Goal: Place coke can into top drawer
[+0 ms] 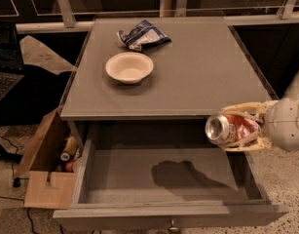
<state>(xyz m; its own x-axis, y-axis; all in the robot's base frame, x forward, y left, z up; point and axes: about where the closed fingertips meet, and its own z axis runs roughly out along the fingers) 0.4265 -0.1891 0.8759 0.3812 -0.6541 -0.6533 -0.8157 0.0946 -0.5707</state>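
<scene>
The coke can (232, 128), red-orange with a silver end facing left, lies on its side in my gripper (228, 129). The gripper's pale fingers (244, 106) are shut around the can from above and below. It hangs in the air over the right part of the open top drawer (139, 179), just in front of the cabinet top's front edge. The drawer is pulled out, grey and flat inside, with a small metal knob (174, 225) on its front. The can's shadow falls on the drawer bottom.
A white round bowl (129, 67) and a blue-and-white snack bag (141, 34) sit on the grey cabinet top (202, 72). A brown cardboard box (44, 172) with bottles stands on the floor at the left. A laptop (5, 57) is at far left.
</scene>
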